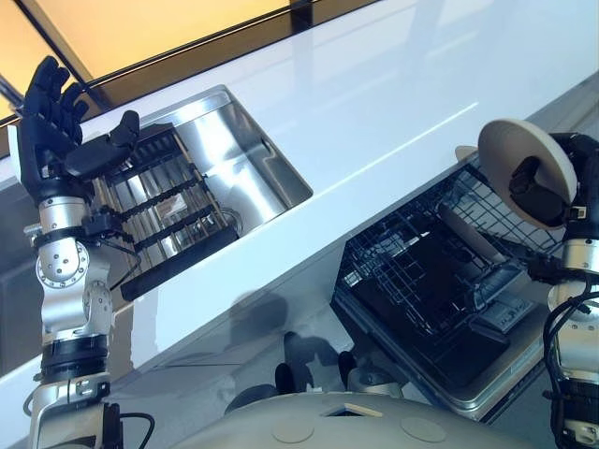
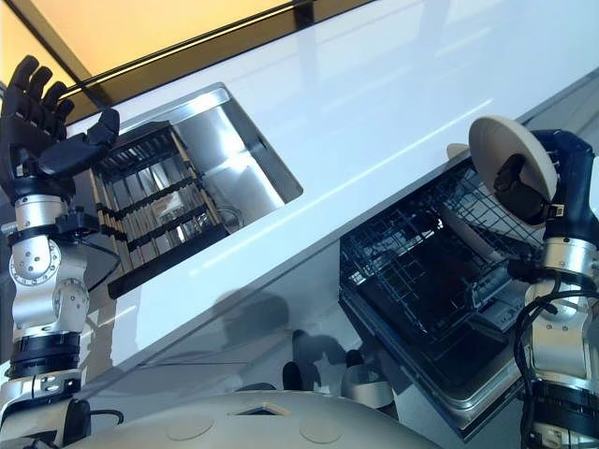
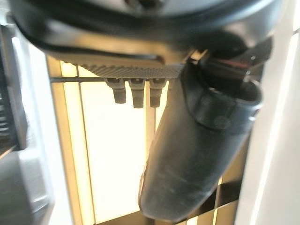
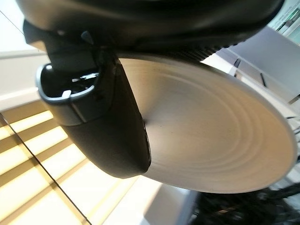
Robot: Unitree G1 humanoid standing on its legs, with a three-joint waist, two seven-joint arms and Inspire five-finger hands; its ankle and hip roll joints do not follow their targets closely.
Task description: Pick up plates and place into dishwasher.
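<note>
My right hand [image 1: 547,192] is shut on a pale round plate [image 1: 519,159], thumb [image 4: 108,122] pressed on its face, holding it upright above the far right corner of the pulled-out black dishwasher rack [image 1: 421,281]. The same plate [image 4: 215,136] shows close in the right wrist view. Another light plate [image 1: 477,238] stands in the rack below it. My left hand [image 1: 56,122] is raised at the far left with straight fingers and holds nothing; its thumb [image 3: 197,154] shows in the left wrist view.
A steel sink [image 1: 253,164] is set in the white counter [image 1: 393,103], with a black drying rack [image 1: 164,215] over its left half. The open dishwasher door [image 1: 468,383] juts out below the rack.
</note>
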